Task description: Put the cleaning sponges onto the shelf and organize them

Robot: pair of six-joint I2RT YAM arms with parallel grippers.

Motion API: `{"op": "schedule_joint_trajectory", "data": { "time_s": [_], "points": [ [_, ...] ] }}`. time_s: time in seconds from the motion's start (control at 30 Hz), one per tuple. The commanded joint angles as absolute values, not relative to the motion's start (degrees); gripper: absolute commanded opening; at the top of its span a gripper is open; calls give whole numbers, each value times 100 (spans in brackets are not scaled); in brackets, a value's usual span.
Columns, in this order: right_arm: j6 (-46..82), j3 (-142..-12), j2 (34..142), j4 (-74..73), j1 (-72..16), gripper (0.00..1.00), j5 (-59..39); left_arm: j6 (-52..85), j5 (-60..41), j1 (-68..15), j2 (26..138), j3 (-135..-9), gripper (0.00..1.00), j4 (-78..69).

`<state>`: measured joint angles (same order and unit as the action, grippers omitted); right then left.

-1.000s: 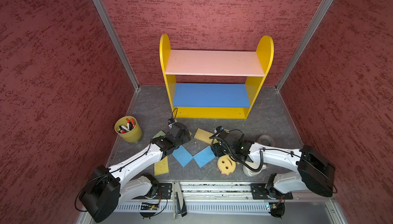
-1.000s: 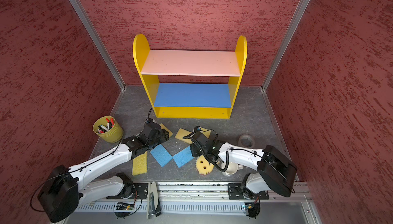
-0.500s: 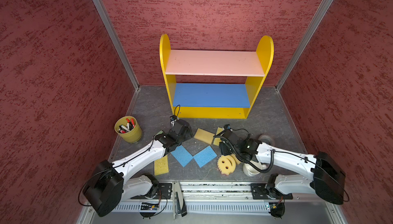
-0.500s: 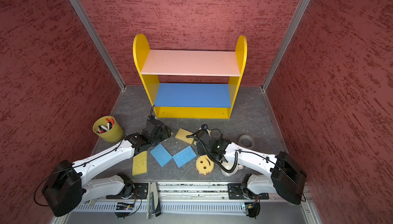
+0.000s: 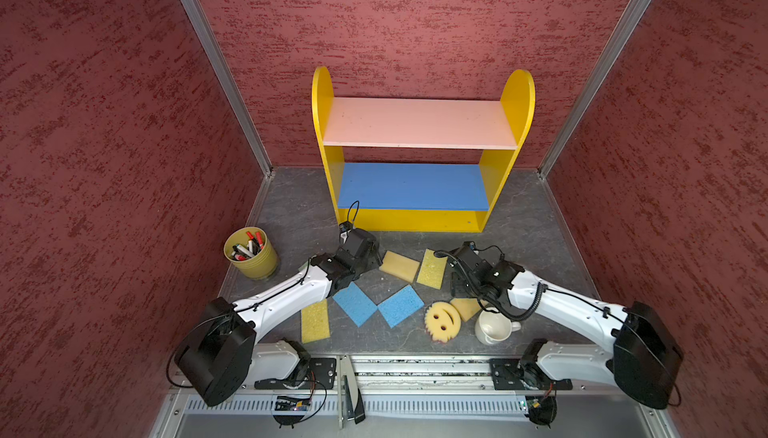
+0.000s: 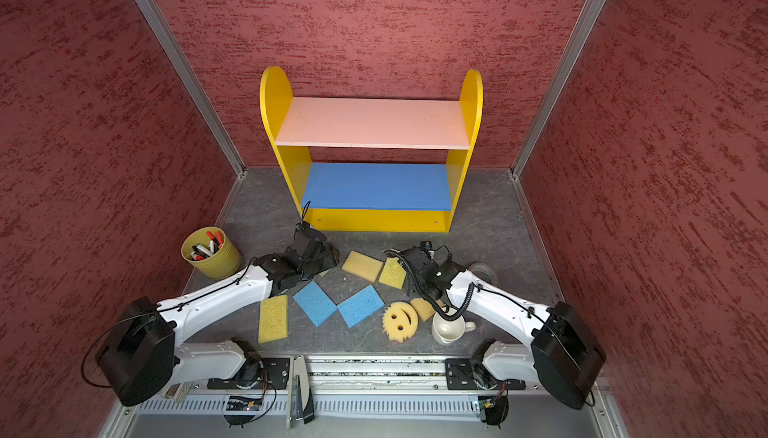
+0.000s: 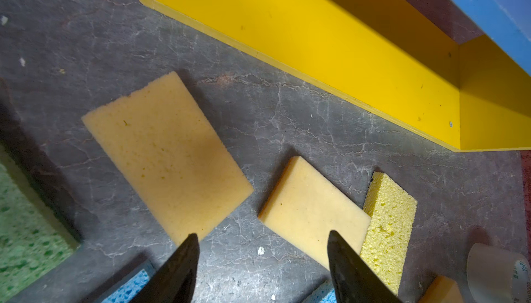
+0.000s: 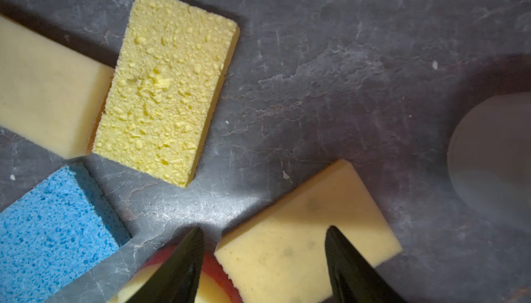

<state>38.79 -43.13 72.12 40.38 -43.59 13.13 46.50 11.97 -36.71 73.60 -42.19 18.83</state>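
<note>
We see both arms reaching low from the front rail, forearms angled inward toward the middle of the floor (image 5: 291, 207). The left gripper (image 7: 261, 234) tilts down and forward just in front of the shelf (image 5: 419, 124), jaws apart and empty, above the gap between two tan sponges (image 7: 166, 157). The right gripper (image 8: 264, 229) hangs above another tan sponge (image 8: 307, 238) beside the smiley sponge (image 5: 442, 320) and the mug (image 5: 494, 328), jaws apart, gripping nothing. The visible sponges (image 5: 401, 305) all lie on the floor in front of the shelf.
</note>
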Motion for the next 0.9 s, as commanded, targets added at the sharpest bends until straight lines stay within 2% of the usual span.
{"op": "schedule_joint_trajectory", "data": {
  "time_s": [0.0, 0.2, 0.5, 0.6, 0.77, 0.87],
  "points": [
    [3738, -4579, 7277, 3765, -4297, 69, 1122, 4465, 1300, -3651, 7348, -4338, 71, 1954],
    [3185, -5256, 7991, 3049, -4495, 64, 598, 4559, 1259, -3173, 7105, -4335, 70, 2514],
    [2585, -6148, 9047, 2198, -5384, 64, 8, 5125, 2137, -2519, 5575, -3900, 74, 3920],
    [2571, -6339, 9314, 1951, -5395, 64, -234, 5203, 1970, -2035, 5311, -3769, 65, 4210],
    [2428, -6824, 9758, 1725, -5427, 63, -567, 5227, 1655, -1397, 5539, -3720, 63, 4460],
    [2400, -7001, 9943, 1664, -5440, 63, -654, 5239, 1521, -1205, 5919, -3679, 68, 4373]
  ]
}}
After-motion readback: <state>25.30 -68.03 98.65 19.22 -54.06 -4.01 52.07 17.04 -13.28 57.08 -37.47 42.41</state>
